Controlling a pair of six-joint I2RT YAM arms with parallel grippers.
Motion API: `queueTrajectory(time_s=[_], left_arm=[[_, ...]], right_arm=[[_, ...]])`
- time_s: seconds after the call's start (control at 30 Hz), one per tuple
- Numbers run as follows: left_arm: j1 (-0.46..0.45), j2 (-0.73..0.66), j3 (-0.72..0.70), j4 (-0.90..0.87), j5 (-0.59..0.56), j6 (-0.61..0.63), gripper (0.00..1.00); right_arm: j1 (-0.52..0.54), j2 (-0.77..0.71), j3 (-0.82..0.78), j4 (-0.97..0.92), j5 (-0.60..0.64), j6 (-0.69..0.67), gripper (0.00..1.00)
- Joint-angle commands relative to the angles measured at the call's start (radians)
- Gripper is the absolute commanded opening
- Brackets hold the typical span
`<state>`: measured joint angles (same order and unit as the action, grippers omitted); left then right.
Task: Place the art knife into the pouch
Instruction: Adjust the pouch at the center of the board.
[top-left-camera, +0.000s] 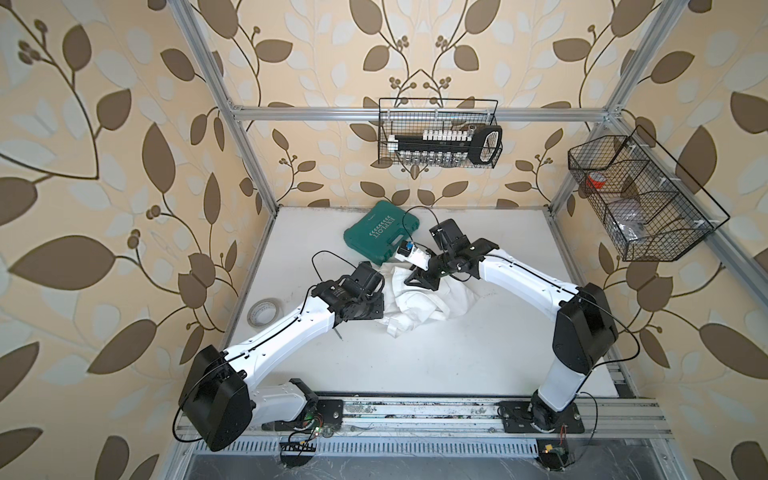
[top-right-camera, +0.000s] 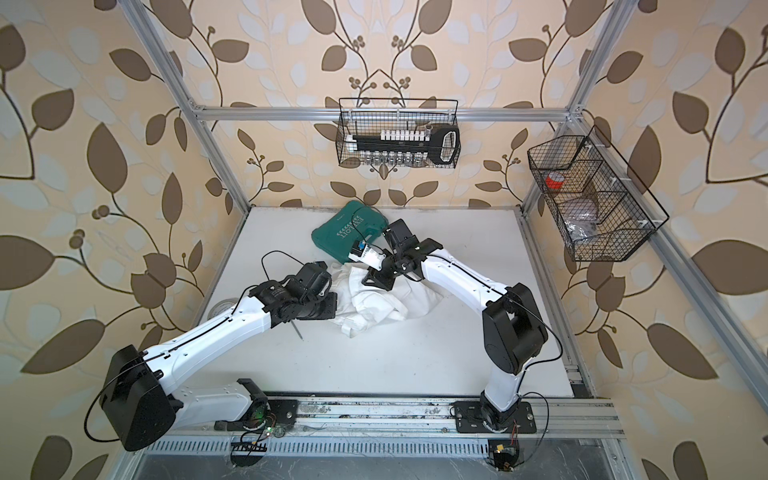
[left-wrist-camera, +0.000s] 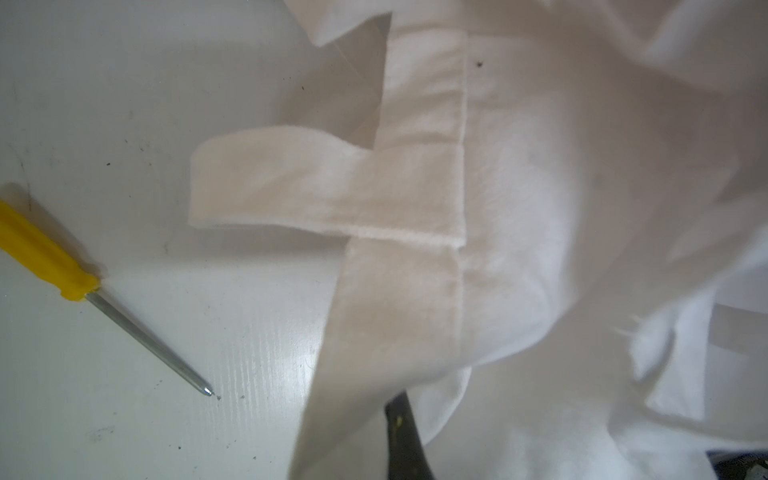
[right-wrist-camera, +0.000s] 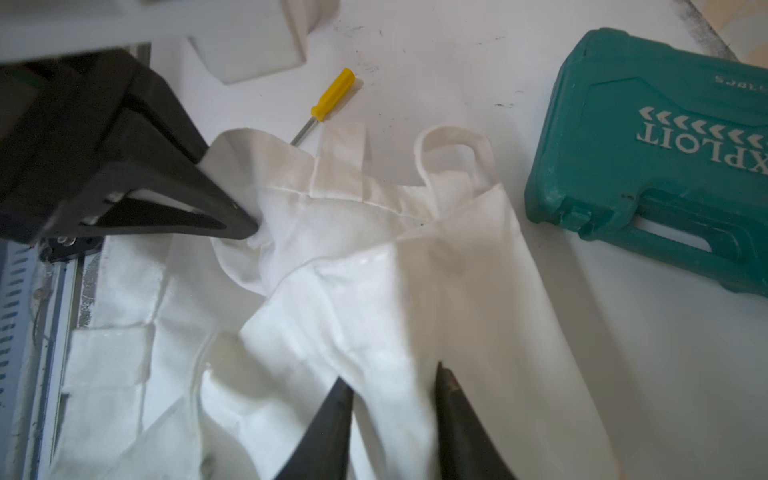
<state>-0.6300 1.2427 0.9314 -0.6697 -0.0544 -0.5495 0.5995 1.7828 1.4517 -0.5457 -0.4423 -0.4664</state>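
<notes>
Pinches pouch (top-left-camera: 415, 299) at its left edge with left gripper (right-wrist-camera: 249, 230), wrist low. Has art knife (left-wrist-camera: 104, 299) flat on table just beside that gripper, outside pouch; only tip visible in both top views. Nips fold at pouch's far side with right gripper (right-wrist-camera: 395, 382), jaws narrow, wrist tilted down. Green case (top-left-camera: 380, 235) just behind.

Bright, even, diffuse light in both top views, just soft shadows on table (top-left-camera: 415, 365). Little fisheye bend at the edges tho. Wrist cams way softer: pouch (left-wrist-camera: 540, 187) greyish white + blurry up close, glare patch on tabletop.
</notes>
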Motion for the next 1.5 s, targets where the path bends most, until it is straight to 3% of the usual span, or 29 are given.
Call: queueTrajectory(time_s=[0.0, 0.23, 0.47, 0.57, 0.8, 0.87, 0.97, 1.03, 1.23, 1.47], left_arm=[[-0.011, -0.037, -0.001, -0.017, -0.022, -0.009, 0.00], [-0.011, -0.024, 0.067, -0.044, -0.066, -0.019, 0.00], [0.039, 0.071, 0.232, -0.028, -0.166, 0.025, 0.00], [0.094, 0.129, 0.279, 0.009, -0.156, 0.021, 0.00], [0.141, 0.233, 0.331, 0.079, -0.143, -0.010, 0.00], [0.141, 0.239, 0.323, 0.099, -0.150, -0.020, 0.17], [0.141, 0.245, 0.306, 0.135, -0.175, -0.015, 0.54], [0.142, 0.240, 0.290, 0.170, -0.199, 0.002, 0.65], [0.206, 0.155, 0.129, 0.484, -0.150, 0.149, 0.76], [0.333, 0.108, 0.108, 0.657, 0.124, 0.219, 0.79]], right_arm=[[0.003, 0.033, 0.062, 0.007, 0.051, 0.037, 0.00], [-0.071, -0.099, 0.030, 0.049, 0.161, 0.160, 0.00], [-0.352, -0.409, -0.165, 0.137, 0.378, 0.466, 0.00], [-0.413, -0.508, -0.281, 0.206, 0.382, 0.550, 0.00], [-0.414, -0.671, -0.480, 0.374, 0.204, 0.558, 0.00], [-0.413, -0.716, -0.500, 0.402, 0.160, 0.552, 0.00], [-0.412, -0.753, -0.510, 0.429, 0.071, 0.553, 0.00], [-0.410, -0.760, -0.509, 0.438, 0.018, 0.556, 0.00], [-0.410, -0.750, -0.503, 0.437, -0.057, 0.566, 0.00], [-0.411, -0.733, -0.500, 0.453, -0.101, 0.566, 0.00]])
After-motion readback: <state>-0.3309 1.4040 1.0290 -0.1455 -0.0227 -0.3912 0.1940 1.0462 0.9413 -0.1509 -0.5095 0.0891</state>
